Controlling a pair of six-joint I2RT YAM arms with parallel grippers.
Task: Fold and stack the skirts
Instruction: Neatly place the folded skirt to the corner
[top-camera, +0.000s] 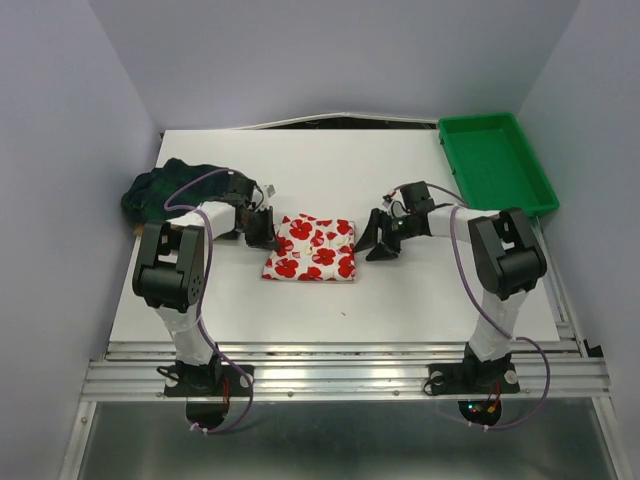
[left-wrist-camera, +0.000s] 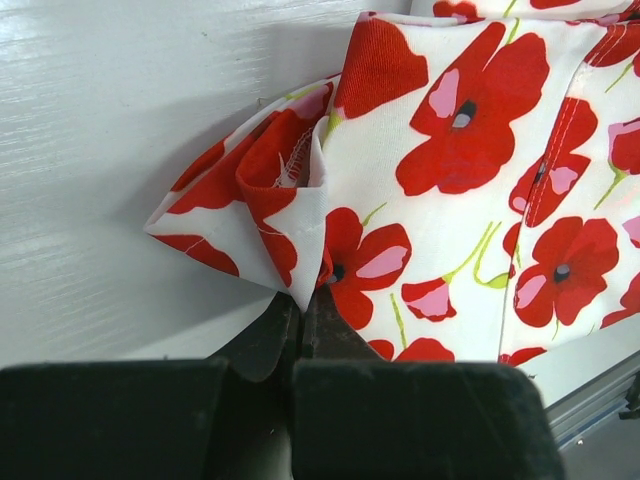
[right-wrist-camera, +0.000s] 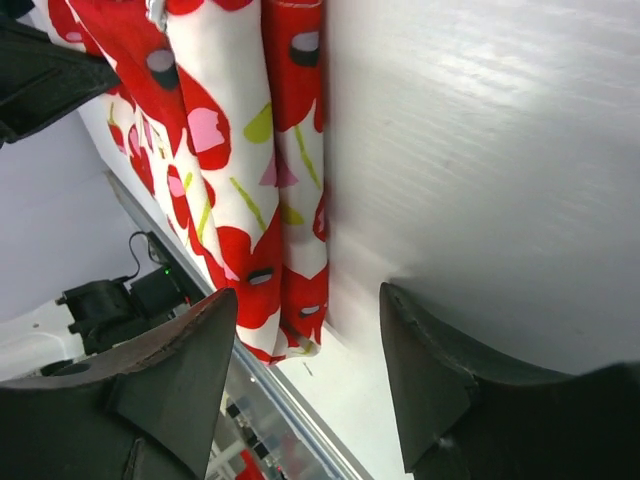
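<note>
The floral skirt (top-camera: 312, 248), a flat folded rectangle of printed cloth, lies at the middle of the desk (top-camera: 430, 300), bare board around it. The left claw (top-camera: 262, 232) is closed on its bunched left corner. The right claw (top-camera: 378, 240) gapes empty just off its right edge. The plaid skirt (top-camera: 165, 190) sits crumpled at the far-left edge.

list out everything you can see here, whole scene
floral skirt: one, white with red flowers, folded at the table's middle
plaid skirt: one, dark green and navy, bunched at the far left edge
tray: one, green, far right corner
table: one, white, under everything
left pincer: one, black, shut on the floral skirt's left corner
right pincer: one, black, open beside the floral skirt's right edge
</note>
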